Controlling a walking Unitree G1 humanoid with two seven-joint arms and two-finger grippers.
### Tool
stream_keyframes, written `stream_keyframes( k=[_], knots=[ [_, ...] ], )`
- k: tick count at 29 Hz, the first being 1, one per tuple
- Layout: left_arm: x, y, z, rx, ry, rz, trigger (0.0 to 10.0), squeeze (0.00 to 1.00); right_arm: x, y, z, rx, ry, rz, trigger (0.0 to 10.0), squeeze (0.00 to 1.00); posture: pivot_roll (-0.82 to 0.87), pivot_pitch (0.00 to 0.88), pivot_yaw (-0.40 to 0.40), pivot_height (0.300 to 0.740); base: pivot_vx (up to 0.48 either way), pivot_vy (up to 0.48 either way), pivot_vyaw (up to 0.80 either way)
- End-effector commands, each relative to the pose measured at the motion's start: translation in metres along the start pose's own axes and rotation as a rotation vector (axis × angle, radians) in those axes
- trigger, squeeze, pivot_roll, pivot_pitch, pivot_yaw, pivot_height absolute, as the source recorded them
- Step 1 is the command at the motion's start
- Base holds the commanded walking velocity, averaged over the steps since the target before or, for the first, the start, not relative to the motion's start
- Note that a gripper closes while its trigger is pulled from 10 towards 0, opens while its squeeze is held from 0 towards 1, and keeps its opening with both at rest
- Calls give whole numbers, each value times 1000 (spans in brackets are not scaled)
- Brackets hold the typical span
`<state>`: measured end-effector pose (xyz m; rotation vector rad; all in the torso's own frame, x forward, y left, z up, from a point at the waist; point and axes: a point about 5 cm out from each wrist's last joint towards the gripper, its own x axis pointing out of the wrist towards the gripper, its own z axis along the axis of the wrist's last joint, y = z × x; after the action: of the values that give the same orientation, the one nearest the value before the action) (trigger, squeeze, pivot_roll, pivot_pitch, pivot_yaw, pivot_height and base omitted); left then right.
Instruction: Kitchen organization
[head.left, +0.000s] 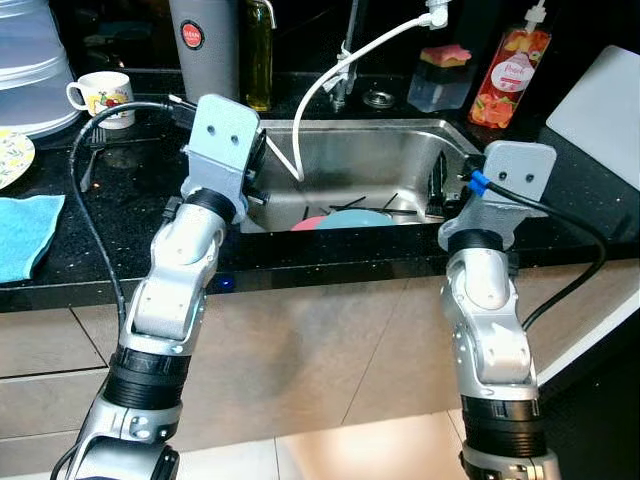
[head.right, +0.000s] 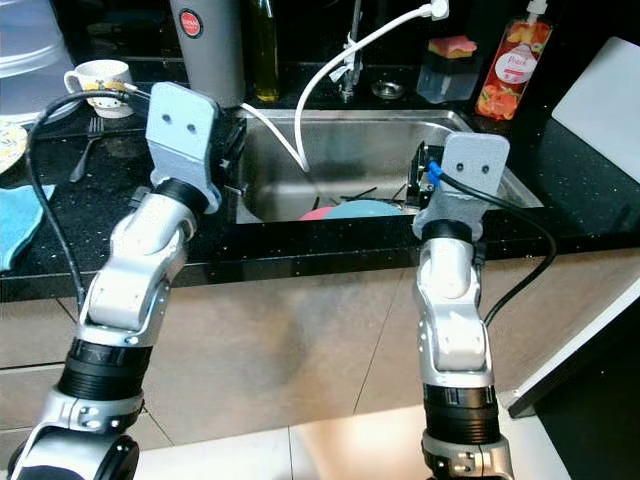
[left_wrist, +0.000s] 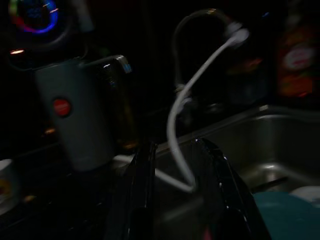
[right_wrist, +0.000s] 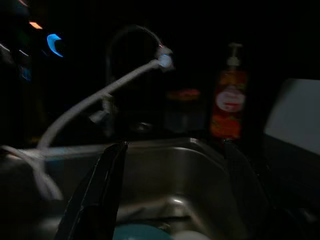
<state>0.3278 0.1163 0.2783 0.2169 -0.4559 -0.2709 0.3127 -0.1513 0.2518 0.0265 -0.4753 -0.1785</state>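
A steel sink (head.left: 400, 150) is set into a black counter. In it lie a teal plate (head.left: 355, 219) and a pink plate (head.left: 308, 223), with dark cutlery beside them. A white hose (head.left: 330, 80) runs from the tap down into the basin. My left gripper (left_wrist: 175, 145) hovers over the sink's left rim, open with nothing between its fingers, and points toward the hose. At the sink's right rim my right gripper (right_wrist: 176, 145) is wide open and empty, with the teal plate (right_wrist: 140, 232) below it.
On the counter to the left are a mug (head.left: 100, 95), a fork (head.left: 90, 155), a patterned plate (head.left: 12, 155) and a blue cloth (head.left: 25, 235). Behind the sink stand a grey flask (head.left: 205, 45), an oil bottle (head.left: 260, 50), a sponge holder (head.left: 445, 75) and an orange soap bottle (head.left: 510, 65). A white board (head.left: 605, 110) is at the right.
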Motion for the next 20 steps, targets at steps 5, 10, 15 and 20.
stream_keyframes(
  k=[5,10,15,20],
  knots=[
    [2,-8,14,-152,-63,-68,10000,8,-5,1,13,127,-46,91,10000,0,172,0,-45,740,0,0,0],
    [3,-17,21,-230,-66,-166,10000,0,-6,4,24,249,-82,147,10000,0,179,0,-34,740,0,0,0],
    [3,-18,14,-93,-53,-162,10000,0,-5,7,12,149,-25,130,10000,0,179,0,-36,740,0,0,0],
    [2,-13,-10,130,63,-29,10000,0,-17,-3,-34,30,200,17,10000,0,194,0,-55,740,0,0,0]
  ],
)
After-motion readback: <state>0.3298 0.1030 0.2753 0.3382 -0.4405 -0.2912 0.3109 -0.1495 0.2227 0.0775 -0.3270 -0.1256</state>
